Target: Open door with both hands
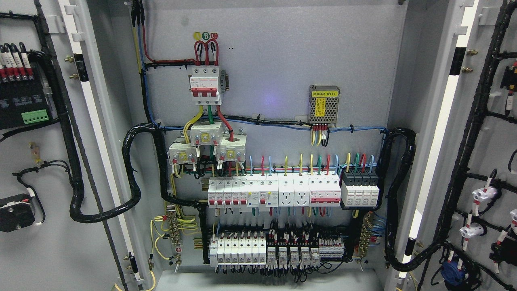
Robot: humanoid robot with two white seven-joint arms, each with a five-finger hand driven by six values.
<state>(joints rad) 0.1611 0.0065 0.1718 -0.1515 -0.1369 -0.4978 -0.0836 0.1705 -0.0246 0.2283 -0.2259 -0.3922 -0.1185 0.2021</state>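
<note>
Both doors of the grey electrical cabinet stand wide open. The left door point(44, 169) fills the left edge, its inner face toward me with black cable looms and a green terminal block. The right door point(490, 161) fills the right edge, also showing its inner face with wired lamps and switches. Between them the cabinet's back panel point(278, 64) is fully exposed. Neither of my hands nor arms shows anywhere in the head view.
On the back panel sit a red-and-white main breaker point(205, 85), a perforated power supply point(324, 104), rows of white breakers point(278, 190) and lower terminal blocks point(276, 250). Thick black cable bundles point(131, 169) loop from each door into the cabinet.
</note>
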